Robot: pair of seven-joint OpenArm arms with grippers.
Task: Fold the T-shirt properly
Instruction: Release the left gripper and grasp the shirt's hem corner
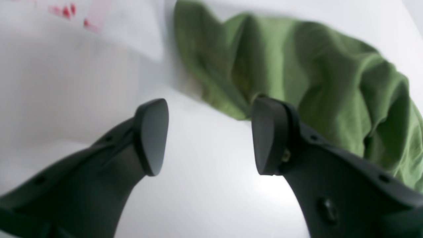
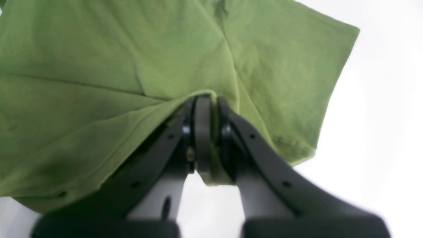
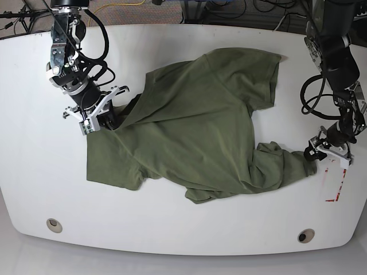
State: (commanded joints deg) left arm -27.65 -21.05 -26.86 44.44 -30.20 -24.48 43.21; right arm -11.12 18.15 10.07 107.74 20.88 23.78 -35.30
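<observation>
T-shirt: crumpled on worktop. Right gripper fingers clenched on its edge; left gripper released beside its sleeve. Risk: cloth bunching if dragged one-handed.

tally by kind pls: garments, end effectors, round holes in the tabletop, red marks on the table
T-shirt: 1
End effectors: 2, left end effector open beside the cloth, right end effector shut on the shirt
Round holes in the table: 2, one near each front corner
Red marks: 1 cluster by the left arm; separate pieces too blurred to count
Total: 6
</observation>
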